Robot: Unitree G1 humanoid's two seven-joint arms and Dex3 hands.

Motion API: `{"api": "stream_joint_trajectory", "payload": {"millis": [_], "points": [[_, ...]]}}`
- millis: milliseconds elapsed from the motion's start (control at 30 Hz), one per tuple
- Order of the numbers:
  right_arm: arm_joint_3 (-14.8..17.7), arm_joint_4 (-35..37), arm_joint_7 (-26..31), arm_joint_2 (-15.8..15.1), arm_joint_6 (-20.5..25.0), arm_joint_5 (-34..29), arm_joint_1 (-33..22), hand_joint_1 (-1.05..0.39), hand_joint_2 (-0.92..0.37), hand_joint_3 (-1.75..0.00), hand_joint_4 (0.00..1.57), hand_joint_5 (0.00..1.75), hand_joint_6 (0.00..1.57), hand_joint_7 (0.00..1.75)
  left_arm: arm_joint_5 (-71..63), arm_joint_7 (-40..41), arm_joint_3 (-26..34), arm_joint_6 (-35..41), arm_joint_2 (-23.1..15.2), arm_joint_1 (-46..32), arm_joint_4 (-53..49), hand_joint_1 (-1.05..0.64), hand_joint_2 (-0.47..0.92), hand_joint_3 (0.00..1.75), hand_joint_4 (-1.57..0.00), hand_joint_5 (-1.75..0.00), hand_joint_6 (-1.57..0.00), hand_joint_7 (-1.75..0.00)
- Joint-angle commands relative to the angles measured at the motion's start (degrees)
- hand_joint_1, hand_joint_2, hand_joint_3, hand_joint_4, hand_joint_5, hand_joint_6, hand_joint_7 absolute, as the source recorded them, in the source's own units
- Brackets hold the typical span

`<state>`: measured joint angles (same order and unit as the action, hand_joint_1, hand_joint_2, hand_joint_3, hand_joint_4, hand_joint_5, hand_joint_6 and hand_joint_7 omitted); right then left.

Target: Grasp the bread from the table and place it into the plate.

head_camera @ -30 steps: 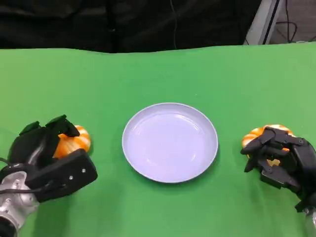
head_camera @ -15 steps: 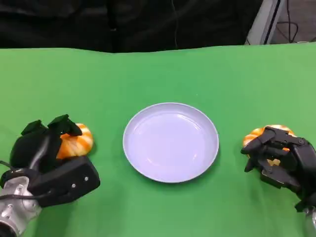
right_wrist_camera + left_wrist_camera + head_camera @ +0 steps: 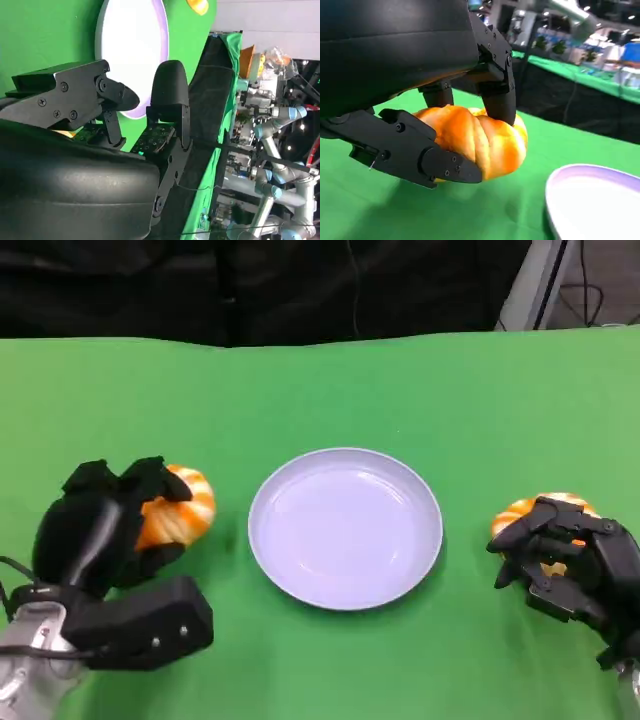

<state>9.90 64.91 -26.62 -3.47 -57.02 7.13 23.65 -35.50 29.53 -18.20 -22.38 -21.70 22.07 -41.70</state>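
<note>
The bread [image 3: 183,508] I am holding is an orange, ridged bun at the left of the head frame, a little below the middle, just left of the plate [image 3: 345,528]. My left hand [image 3: 110,525] wraps it from the lower left: black fingers curl over its top and near side, and its right end sticks out past them toward the plate. In the left wrist picture the bread [image 3: 485,140] sits in the middle of the frame, pinched between a finger pressing down on its top and a flat black part under its near side, with my left hand [image 3: 420,75] filling the upper left. A shadow lies on the green table [image 3: 380,210] beneath the bun; it is clear of the cloth.

The plate is pale lilac and round, in the middle of the head frame, with nothing in it. In the left wrist picture its rim [image 3: 590,172] shows at the lower right.

A second bread [image 3: 525,510] lies at the right edge of the head frame, right of the plate. My right hand [image 3: 565,560] sits over its lower right part with fingers curled down around it; I cannot tell whether they grip it.
</note>
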Motion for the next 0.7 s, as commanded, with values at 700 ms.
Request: {"api": "stream_joint_trajectory", "payload": {"millis": [700], "points": [[-0.07,0.11,0.48,-0.34,-0.49,-0.04,0.32,0.08,-0.79,-0.76,0.85,1.43,0.88,1.03,-1.83,-3.42,0.17,0.94,2.35,-0.52,13.78,-0.11,0.92,0.31,-0.41,-1.68,-0.6,-1.32]]}}
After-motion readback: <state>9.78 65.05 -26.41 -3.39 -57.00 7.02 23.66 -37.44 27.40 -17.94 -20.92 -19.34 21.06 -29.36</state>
